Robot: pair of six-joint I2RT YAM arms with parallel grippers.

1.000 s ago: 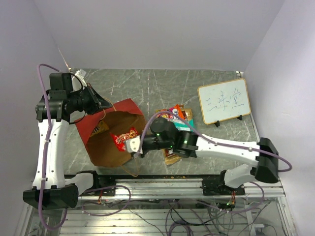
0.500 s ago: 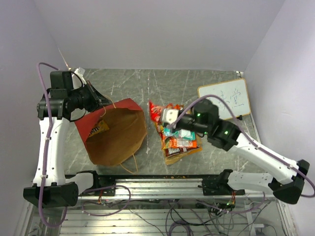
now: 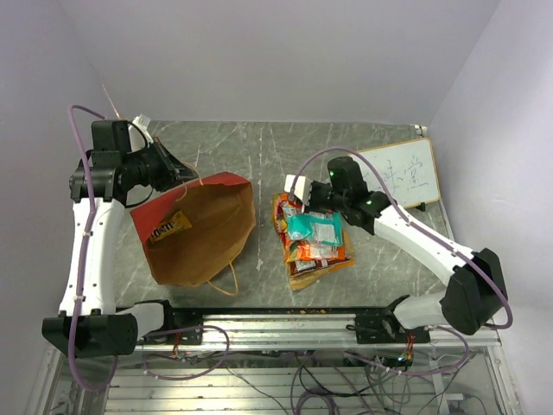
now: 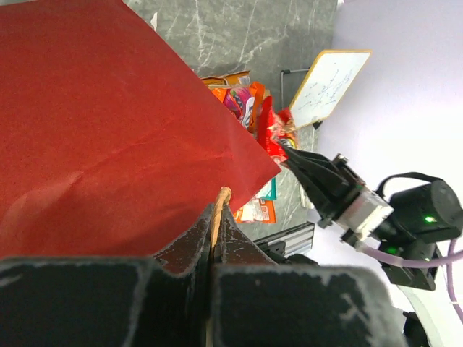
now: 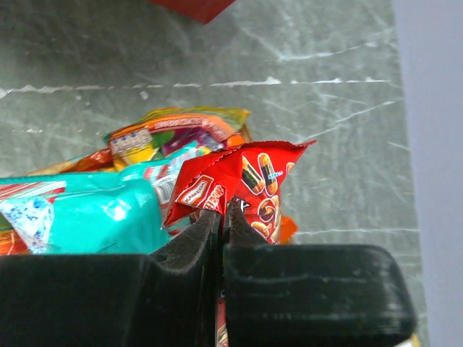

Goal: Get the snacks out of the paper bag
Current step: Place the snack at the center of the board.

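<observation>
The paper bag (image 3: 207,232) lies on its side, red outside and brown inside, its mouth facing the near edge. My left gripper (image 3: 185,178) is shut on the bag's twine handle (image 4: 219,204) at the far rim, the red wall (image 4: 108,137) filling its view. A yellow packet (image 3: 168,226) sits inside the bag. To the right lies a pile of snacks (image 3: 313,240). My right gripper (image 5: 223,213) is shut on a red snack packet (image 5: 249,181) above the pile's far end, next to a teal packet (image 5: 87,217).
A white framed whiteboard (image 3: 394,179) stands at the back right. The bag's other twine handle (image 3: 227,282) trails toward the near rail (image 3: 276,322). Side walls close in on both flanks.
My right gripper has carried the red packet out of the bag's mouth and rightward to the far end of the snack pile. The left gripper has kept its hold on the handle.
</observation>
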